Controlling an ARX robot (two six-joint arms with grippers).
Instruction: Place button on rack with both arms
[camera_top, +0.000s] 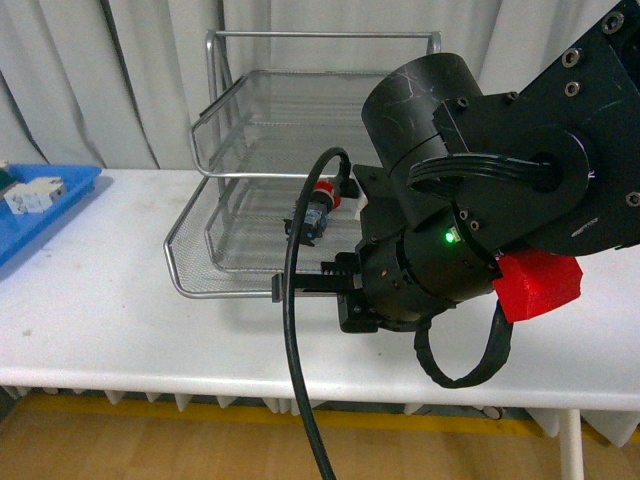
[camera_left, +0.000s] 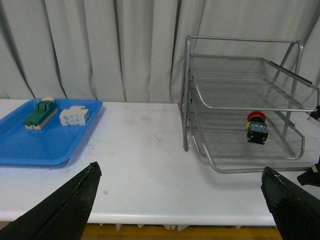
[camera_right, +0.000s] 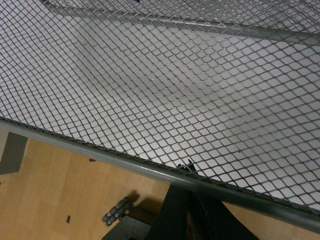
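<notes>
The white worktop is bare between the flat blue plastic tray and the silver wire-mesh three-tier rack. The small red-capped button already lies in the rack's middle tier, so placing looks done; withdrawal remains. The left pincer is spread, empty. The right pincer's state I cannot tell.

White flat table top, running wide before pale curtains. Directly on it: flat blue plastic tray toward the left end, silver wire-mesh three-tier rack further right, well apart.
</notes>
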